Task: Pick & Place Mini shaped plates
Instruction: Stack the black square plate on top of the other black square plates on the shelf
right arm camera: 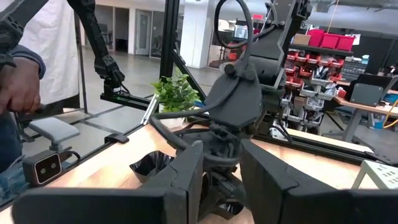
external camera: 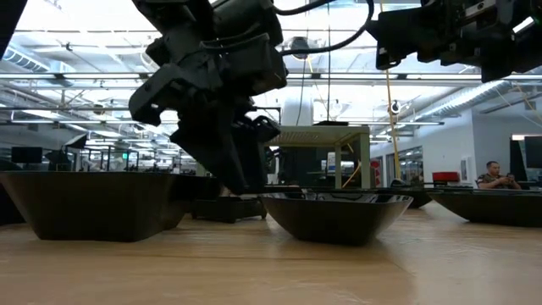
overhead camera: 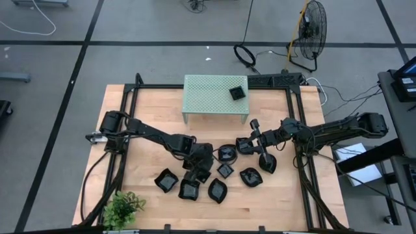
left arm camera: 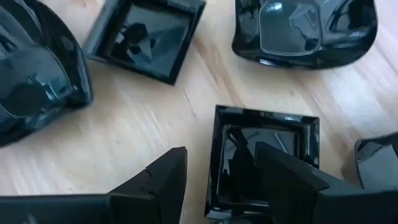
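hiding much of the cluster, the left arm's wrist covers several of the mini shaped plates (overhead camera: 214, 174) in the high view, so their count there is hard to make out; in the left wrist view the dishes at the borders are cut off. the left gripper (left arm camera: 217, 180) hangs low over the table (overhead camera: 136, 117), fingers spread, with one finger inside a small square dish (left arm camera: 264, 155) and the other outside its rim, the wall between them ungripped. the right gripper (overhead camera: 255, 125) is raised above the table's middle, pointing toward the left arm; its fingers stand part-way apart with nothing seen between them. most plates lie scattered near the table's near edge, and one plate (overhead camera: 237, 93) sits on the right end of the pale green stand (overhead camera: 208, 94) by the far edge. a small plant (overhead camera: 122, 208) stands at the near left corner. a person's hand (right arm camera: 18, 84) shows beyond the table, and a fan (overhead camera: 311, 32) stands on the floor.
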`<control>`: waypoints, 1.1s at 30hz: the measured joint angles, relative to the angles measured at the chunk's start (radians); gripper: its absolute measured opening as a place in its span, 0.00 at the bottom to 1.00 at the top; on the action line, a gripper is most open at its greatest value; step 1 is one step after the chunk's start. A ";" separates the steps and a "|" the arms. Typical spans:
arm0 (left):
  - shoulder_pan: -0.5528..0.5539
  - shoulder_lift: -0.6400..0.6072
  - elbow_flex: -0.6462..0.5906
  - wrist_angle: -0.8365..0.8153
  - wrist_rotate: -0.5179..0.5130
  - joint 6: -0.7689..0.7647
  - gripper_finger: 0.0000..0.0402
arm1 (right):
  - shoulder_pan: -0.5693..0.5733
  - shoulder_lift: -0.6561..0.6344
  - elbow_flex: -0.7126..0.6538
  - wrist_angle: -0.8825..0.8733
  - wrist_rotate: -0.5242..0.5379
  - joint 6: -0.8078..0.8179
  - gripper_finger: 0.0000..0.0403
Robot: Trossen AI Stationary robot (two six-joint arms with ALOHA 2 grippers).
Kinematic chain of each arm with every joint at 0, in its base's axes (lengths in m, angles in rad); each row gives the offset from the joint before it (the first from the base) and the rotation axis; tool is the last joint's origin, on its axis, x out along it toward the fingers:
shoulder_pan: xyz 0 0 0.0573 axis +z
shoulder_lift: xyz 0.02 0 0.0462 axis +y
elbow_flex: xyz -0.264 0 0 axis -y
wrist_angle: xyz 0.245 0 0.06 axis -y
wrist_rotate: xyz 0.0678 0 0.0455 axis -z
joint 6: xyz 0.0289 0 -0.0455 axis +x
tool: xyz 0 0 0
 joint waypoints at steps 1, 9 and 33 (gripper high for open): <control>0.000 0.000 0.000 -0.007 0.000 0.000 0.47 | 0.000 0.000 0.000 0.000 0.000 -0.001 0.23; 0.001 0.003 0.000 -0.016 -0.045 0.004 0.47 | 0.000 0.000 0.000 0.000 0.000 -0.002 0.23; 0.001 0.033 0.000 0.026 -0.039 -0.038 0.47 | 0.000 0.000 0.001 -0.015 0.000 -0.005 0.23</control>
